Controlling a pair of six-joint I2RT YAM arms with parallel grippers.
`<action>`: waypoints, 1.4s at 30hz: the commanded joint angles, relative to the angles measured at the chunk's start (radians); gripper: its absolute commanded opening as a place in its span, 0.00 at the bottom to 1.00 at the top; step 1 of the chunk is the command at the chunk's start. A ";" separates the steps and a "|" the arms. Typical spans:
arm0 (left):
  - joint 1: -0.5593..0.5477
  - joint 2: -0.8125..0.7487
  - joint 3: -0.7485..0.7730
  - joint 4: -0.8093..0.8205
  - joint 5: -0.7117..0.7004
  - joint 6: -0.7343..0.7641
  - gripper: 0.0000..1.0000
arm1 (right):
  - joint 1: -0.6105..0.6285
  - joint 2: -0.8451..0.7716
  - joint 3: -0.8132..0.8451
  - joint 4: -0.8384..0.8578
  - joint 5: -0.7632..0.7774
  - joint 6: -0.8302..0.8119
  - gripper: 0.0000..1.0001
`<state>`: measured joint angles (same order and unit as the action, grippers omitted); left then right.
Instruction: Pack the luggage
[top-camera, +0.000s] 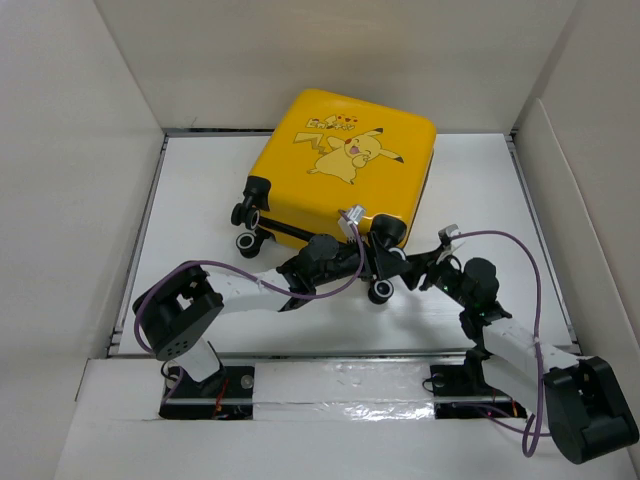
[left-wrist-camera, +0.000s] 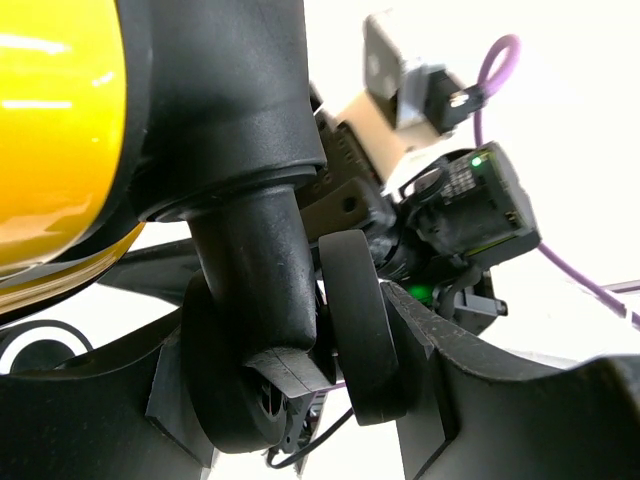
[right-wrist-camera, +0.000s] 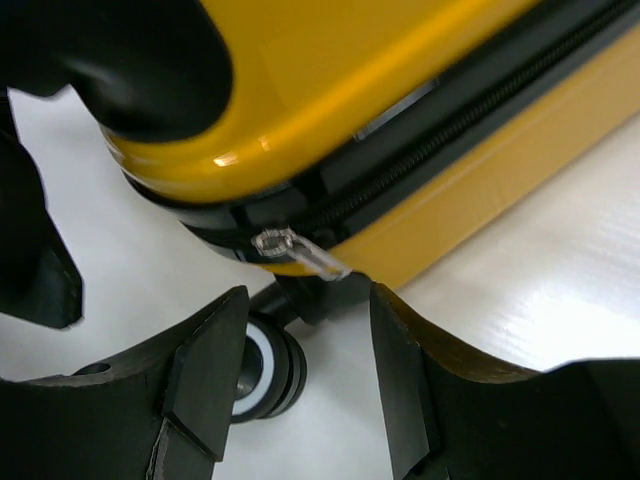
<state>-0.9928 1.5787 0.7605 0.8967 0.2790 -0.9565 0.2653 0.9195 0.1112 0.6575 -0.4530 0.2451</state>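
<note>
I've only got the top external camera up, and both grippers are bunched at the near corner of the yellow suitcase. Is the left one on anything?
Observer: Yes. The left wrist view shows the left gripper closed around a black caster wheel of the luggage, and it looks pressed from both sides.
Operator: And the right one?
Observer: The right gripper is open, with nothing held.
Operator: Where's the zipper pull?
Observer: In the right wrist view the zipper pull hangs at the luggage's corner, just beyond the right gripper's gap and not inside it.
Operator: Is the zipper done up?
Observer: The stretch in the right wrist view is closed.
</note>
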 joint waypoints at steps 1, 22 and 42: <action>-0.027 -0.118 0.054 0.295 0.146 0.062 0.00 | 0.023 0.018 0.068 0.110 0.020 -0.064 0.58; -0.009 -0.075 0.137 0.280 0.209 0.035 0.00 | 0.438 0.016 -0.001 0.220 0.350 0.032 0.00; 0.032 -0.143 0.073 0.268 0.267 -0.042 0.80 | 0.772 0.482 0.052 0.816 0.810 0.180 0.00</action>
<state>-0.9245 1.5642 0.7933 0.8181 0.3847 -0.9981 0.9478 1.4590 0.1474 1.3460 0.6727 0.3988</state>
